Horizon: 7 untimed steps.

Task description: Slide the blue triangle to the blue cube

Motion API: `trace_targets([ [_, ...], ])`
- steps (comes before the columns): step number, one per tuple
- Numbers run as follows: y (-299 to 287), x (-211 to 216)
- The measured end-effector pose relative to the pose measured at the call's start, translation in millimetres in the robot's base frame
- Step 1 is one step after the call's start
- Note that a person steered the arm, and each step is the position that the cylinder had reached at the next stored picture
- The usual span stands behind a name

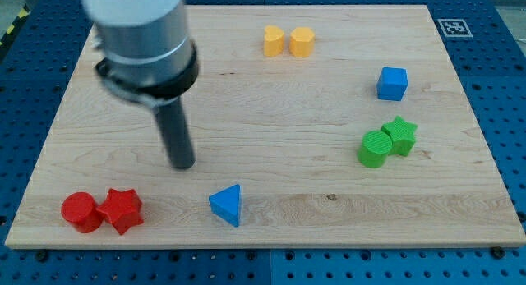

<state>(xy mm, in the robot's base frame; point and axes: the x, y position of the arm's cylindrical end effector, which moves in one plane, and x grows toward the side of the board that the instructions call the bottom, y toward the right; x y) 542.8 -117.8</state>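
Blue triangle (226, 204): lying near the wooden board (271, 112)'s bottom edge, a smooth wedge.
My tip (182, 164): standing just up and to the view's left of the blue triangle, not touching it.
Arm: descending upright from the view's top left, grey collar over a dark rod; carrying no claw, holding nothing.
Blue cube (392, 83): sitting well apart, up and right of the triangle.
Green cylinder (375, 148) and green star (401, 135): touching, right of the triangle.
Yellow blocks (288, 41): paired, far above the triangle.
Red cylinder (80, 211) and red star (122, 209): touching, left of the triangle.
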Motion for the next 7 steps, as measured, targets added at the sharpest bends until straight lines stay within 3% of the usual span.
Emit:
trace_targets([
  [2,6.2,58.4],
  [3,29.7,65.6],
  [7,119.6,38.5],
])
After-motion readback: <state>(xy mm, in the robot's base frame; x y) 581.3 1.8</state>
